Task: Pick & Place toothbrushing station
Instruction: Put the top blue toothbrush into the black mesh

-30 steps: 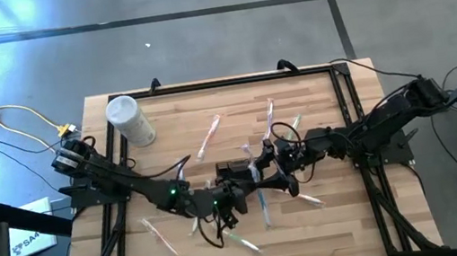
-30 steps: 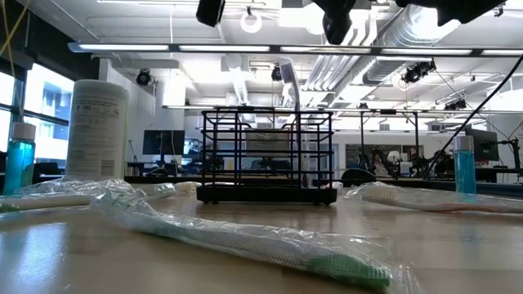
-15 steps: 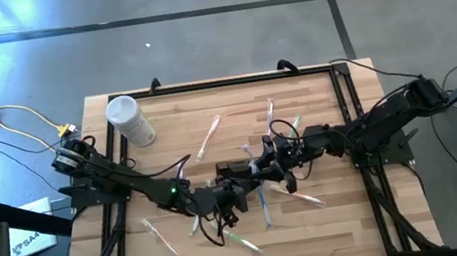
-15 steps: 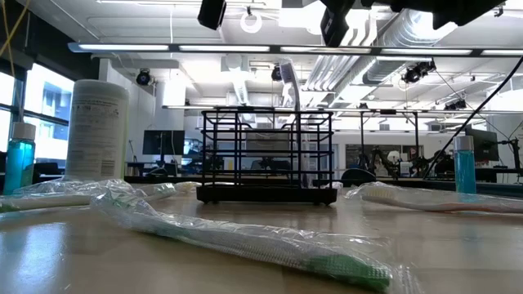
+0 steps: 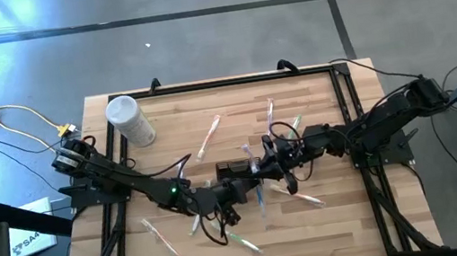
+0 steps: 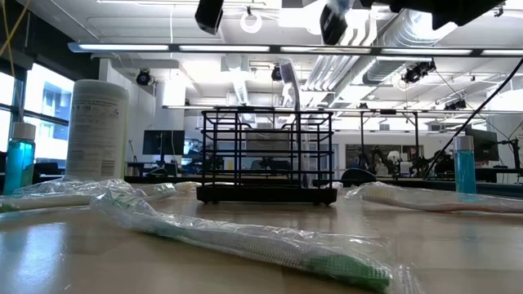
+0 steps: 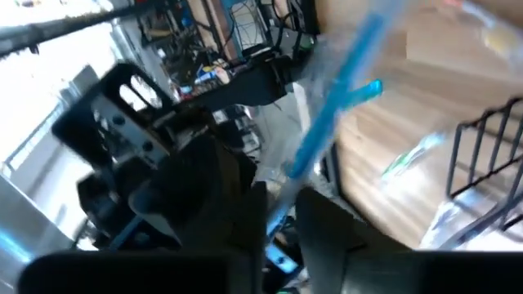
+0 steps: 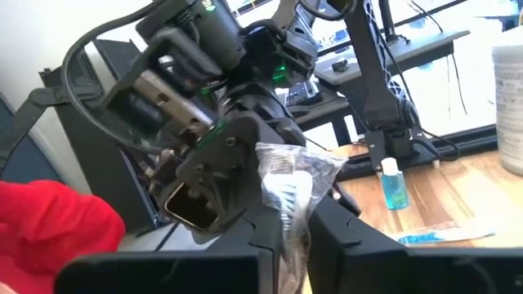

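Table (image 5: 342, 220) (wooden): caddy (image 5: 237, 169), toothbrushes (image 5: 208, 137).

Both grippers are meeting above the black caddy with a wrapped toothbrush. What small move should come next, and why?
Probably the left gripper opens fully and backs off: the right gripper is shut on the wrapped toothbrush, so it can lower it into the caddy.

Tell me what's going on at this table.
Both arms meet above the middle of the table, near the black wire caddy. The right claw is shut on a wrapped toothbrush, and the left claw is right up against the same brush, so it looks like a handover. One brush already stands in the caddy. Several more wrapped brushes lie loose on the table, and a white container sits at the far left corner.
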You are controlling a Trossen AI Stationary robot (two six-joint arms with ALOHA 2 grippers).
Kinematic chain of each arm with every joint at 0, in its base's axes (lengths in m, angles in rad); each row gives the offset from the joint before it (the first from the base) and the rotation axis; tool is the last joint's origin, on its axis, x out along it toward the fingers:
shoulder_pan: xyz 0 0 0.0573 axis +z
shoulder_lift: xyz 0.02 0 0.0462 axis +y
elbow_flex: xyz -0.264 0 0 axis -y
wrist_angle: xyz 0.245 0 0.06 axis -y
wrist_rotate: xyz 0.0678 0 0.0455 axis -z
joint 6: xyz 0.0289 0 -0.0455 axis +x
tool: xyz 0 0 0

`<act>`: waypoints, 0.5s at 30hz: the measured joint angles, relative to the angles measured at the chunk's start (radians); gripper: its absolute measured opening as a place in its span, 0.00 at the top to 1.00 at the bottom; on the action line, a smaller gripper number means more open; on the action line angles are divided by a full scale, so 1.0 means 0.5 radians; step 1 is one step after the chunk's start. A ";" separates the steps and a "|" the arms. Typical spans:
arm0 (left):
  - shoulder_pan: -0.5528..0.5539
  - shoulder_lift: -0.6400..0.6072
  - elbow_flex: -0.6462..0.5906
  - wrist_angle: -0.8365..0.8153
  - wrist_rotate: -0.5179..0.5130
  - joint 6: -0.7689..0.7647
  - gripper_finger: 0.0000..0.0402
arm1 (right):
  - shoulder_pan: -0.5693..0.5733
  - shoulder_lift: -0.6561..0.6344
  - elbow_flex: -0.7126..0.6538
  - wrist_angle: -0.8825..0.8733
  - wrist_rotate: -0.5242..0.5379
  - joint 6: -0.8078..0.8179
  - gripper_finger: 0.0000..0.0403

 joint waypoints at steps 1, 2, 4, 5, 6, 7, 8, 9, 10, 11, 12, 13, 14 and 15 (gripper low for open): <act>-0.001 0.000 -0.001 0.006 0.005 -0.058 0.81 | 0.000 0.000 0.000 0.000 0.000 -0.006 0.95; -0.001 0.000 -0.001 0.012 0.020 -0.112 0.78 | 0.000 0.000 0.000 0.001 -0.005 -0.006 0.95; -0.001 0.000 -0.001 0.014 0.060 -0.192 0.73 | 0.001 0.000 0.000 -0.001 -0.005 -0.012 0.95; -0.005 0.000 -0.001 0.014 0.073 -0.225 0.71 | 0.002 0.000 0.000 -0.002 -0.005 -0.013 0.95; -0.014 0.000 -0.001 0.016 0.072 -0.250 0.69 | 0.002 0.000 0.000 -0.002 -0.005 -0.016 0.95; -0.016 0.000 -0.001 0.016 0.072 -0.279 0.67 | 0.002 0.000 0.000 -0.006 -0.006 -0.035 0.95; -0.023 0.000 -0.001 0.015 0.072 -0.307 0.65 | 0.002 0.000 0.000 -0.010 -0.005 -0.060 0.95; -0.034 0.000 -0.001 0.014 0.063 -0.336 0.63 | 0.001 -0.004 0.000 -0.020 -0.003 -0.087 0.95; -0.042 0.000 -0.001 0.015 0.040 -0.370 0.62 | 0.001 -0.022 0.000 -0.039 -0.002 -0.110 0.95; -0.055 0.000 -0.001 0.018 0.005 -0.400 0.61 | 0.001 -0.044 0.000 -0.071 -0.002 -0.138 0.95; -0.070 0.000 -0.001 0.036 -0.046 -0.432 0.60 | 0.000 -0.060 -0.001 -0.108 0.030 -0.174 0.95; -0.093 0.000 0.001 0.056 -0.134 -0.471 0.60 | -0.002 -0.075 -0.002 -0.128 0.053 -0.195 0.95; -0.110 0.000 0.001 0.075 -0.232 -0.518 0.60 | -0.002 -0.104 -0.002 -0.172 0.102 -0.220 0.95; -0.129 0.000 0.004 0.090 -0.336 -0.570 0.60 | 0.001 -0.149 -0.003 -0.260 0.161 -0.246 0.95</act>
